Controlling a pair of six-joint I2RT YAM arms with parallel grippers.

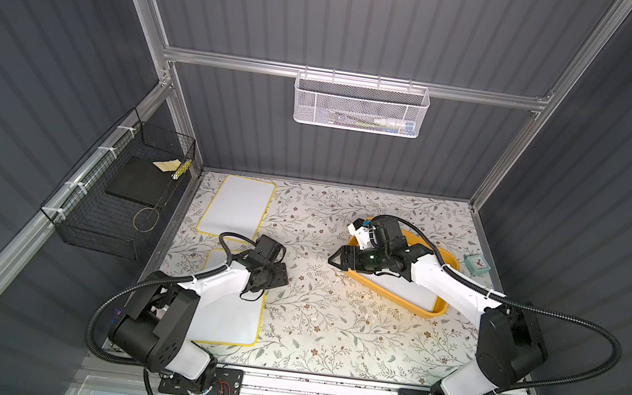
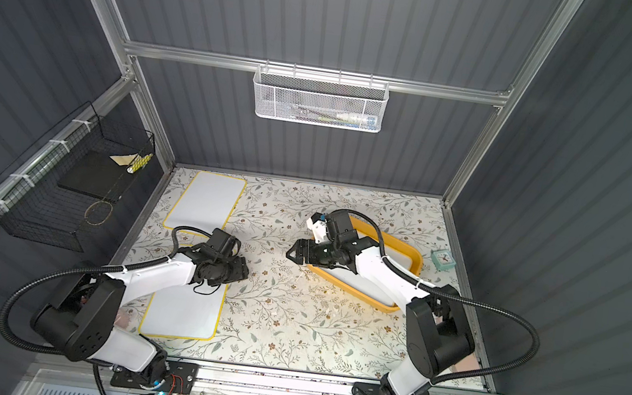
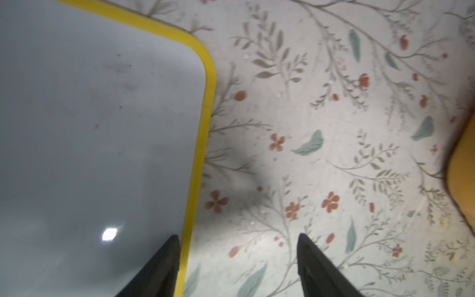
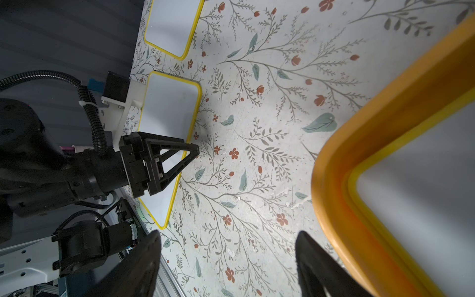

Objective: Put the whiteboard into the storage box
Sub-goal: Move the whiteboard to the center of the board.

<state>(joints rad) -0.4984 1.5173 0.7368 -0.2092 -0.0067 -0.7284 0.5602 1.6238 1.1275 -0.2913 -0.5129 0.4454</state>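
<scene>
Left end effector (image 3: 237, 236): wide, astride whiteboard (image 3: 90, 128) edge.
Right end effector (image 4: 228, 232): wide, empty.
Grip: pinch rim squarely; storage box (image 1: 396, 300), 3 o'clock.

Enclosure: dark grey ribbed wall panels (image 1: 352, 14) on every side; aluminium frame rail (image 1: 241, 63) across upper centre. Table surface (image 1: 328, 334), lower centre: pale floral covering (leaves, small red flowers). White mesh basket (image 1: 360, 106), upper centre; black wire basket (image 1: 105, 219), left.

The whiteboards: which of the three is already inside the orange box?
The right-hand whiteboard, lying in the storage box; the far-left whiteboard and near-left whiteboard lie on the floral table.
</scene>
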